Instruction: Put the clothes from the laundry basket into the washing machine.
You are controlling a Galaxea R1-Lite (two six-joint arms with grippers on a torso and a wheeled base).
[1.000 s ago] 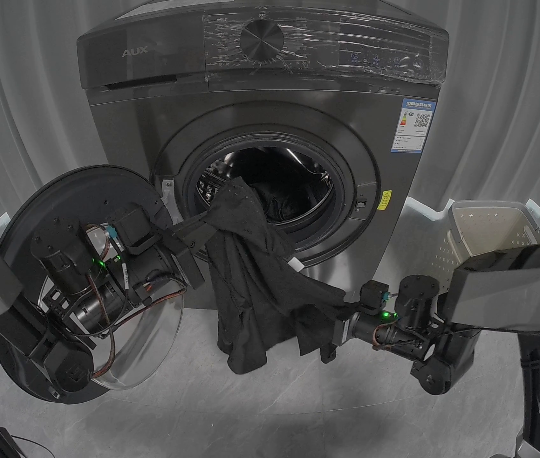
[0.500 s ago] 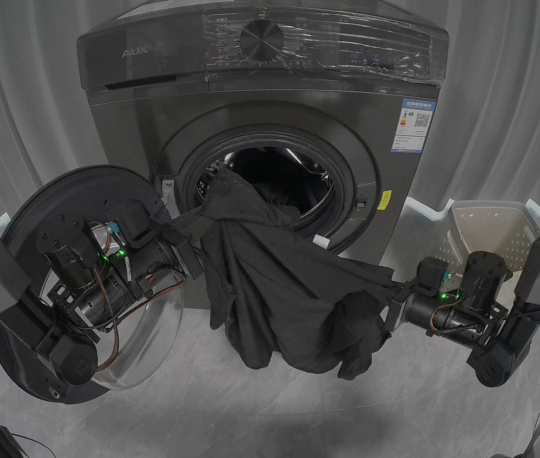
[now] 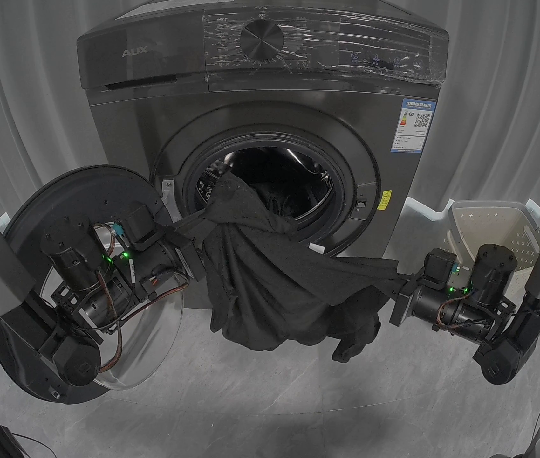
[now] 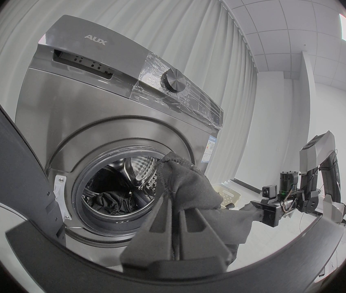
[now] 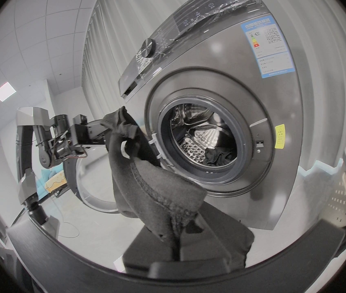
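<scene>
A black garment (image 3: 270, 281) hangs spread between my two grippers in front of the washing machine (image 3: 263, 97). My left gripper (image 3: 201, 222) is shut on its upper corner at the left rim of the open drum (image 3: 282, 186). My right gripper (image 3: 401, 285) is shut on the other end, lower and to the right, next to the white laundry basket (image 3: 492, 224). The cloth sags below the drum's opening. In the left wrist view the garment (image 4: 185, 184) bunches over the shut gripper (image 4: 177, 228). The right wrist view has the garment (image 5: 152, 192) draped over that gripper (image 5: 179, 241). More dark clothes (image 5: 219, 156) lie inside the drum.
The machine's round door (image 3: 85, 198) stands swung open to the left, right behind my left arm. The basket stands on the floor to the right of the machine, against the curtain. Bare grey floor (image 3: 270, 402) lies in front.
My right gripper has pulled its end of the garment rightward and upward, away from the left gripper, so the cloth is now stretched wide and its hanging part is lifted. The left gripper has barely shifted.
</scene>
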